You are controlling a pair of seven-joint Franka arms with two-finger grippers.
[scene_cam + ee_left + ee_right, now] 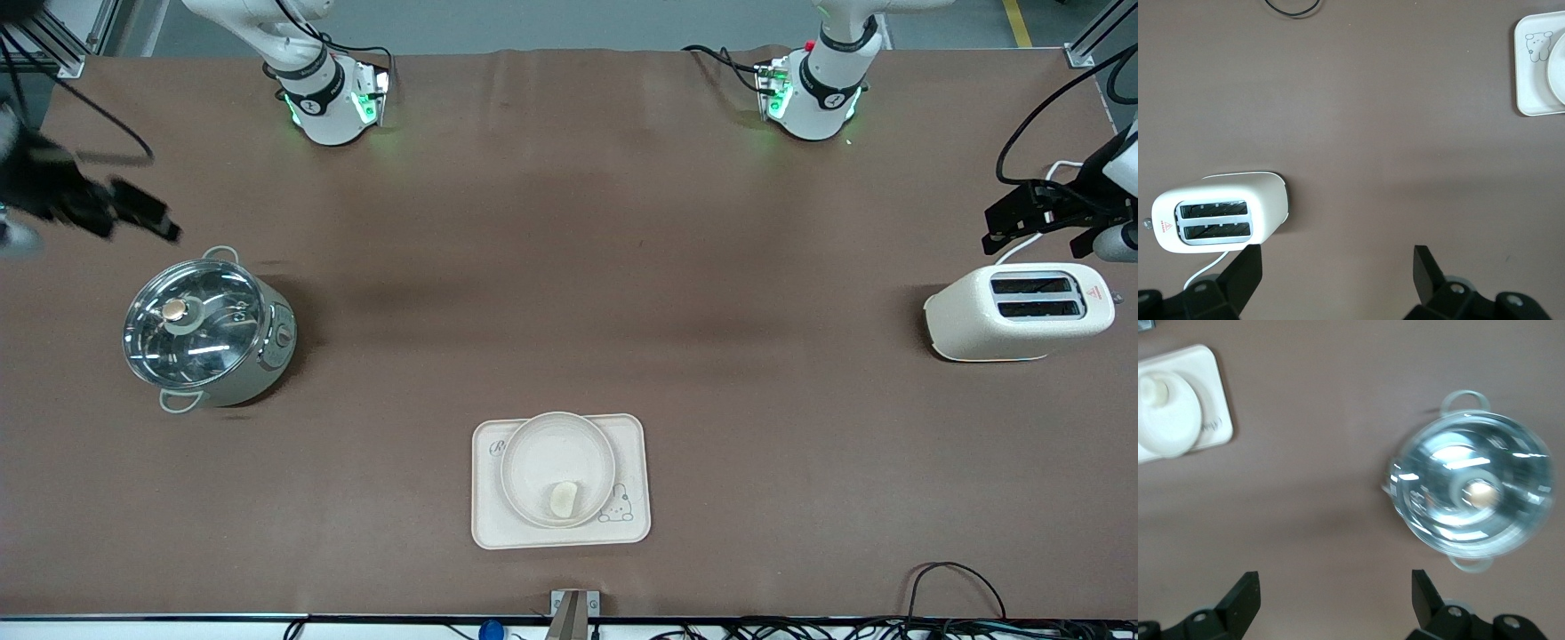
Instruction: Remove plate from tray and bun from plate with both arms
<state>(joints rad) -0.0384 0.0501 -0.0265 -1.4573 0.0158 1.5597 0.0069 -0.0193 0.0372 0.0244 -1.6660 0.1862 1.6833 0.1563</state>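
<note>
The round cream plate (pixel 551 449) rests on the rectangular cream tray (pixel 493 524) near the table's front-camera edge. The small pale bun (pixel 564 499) lies in the plate, at the side nearer the front camera. My right gripper (pixel 147 218) is open and empty, up in the air above the table beside the steel pot (pixel 209 331). My left gripper (pixel 1036 236) is open and empty, over the table by the toaster (pixel 1022 311). The right wrist view shows the open gripper (pixel 1335 583), the plate (pixel 1171 427) and the bun (pixel 1155 390). The left wrist view shows the open gripper (pixel 1337 260) and the plate's edge (pixel 1559 73).
The lidded steel pot (pixel 1471 493) stands toward the right arm's end of the table. The white two-slot toaster (pixel 1221 213) stands toward the left arm's end, its cord trailing. The tray (pixel 1531 80) carries a cartoon animal drawing. Cables lie along the front-camera edge (pixel 956 578).
</note>
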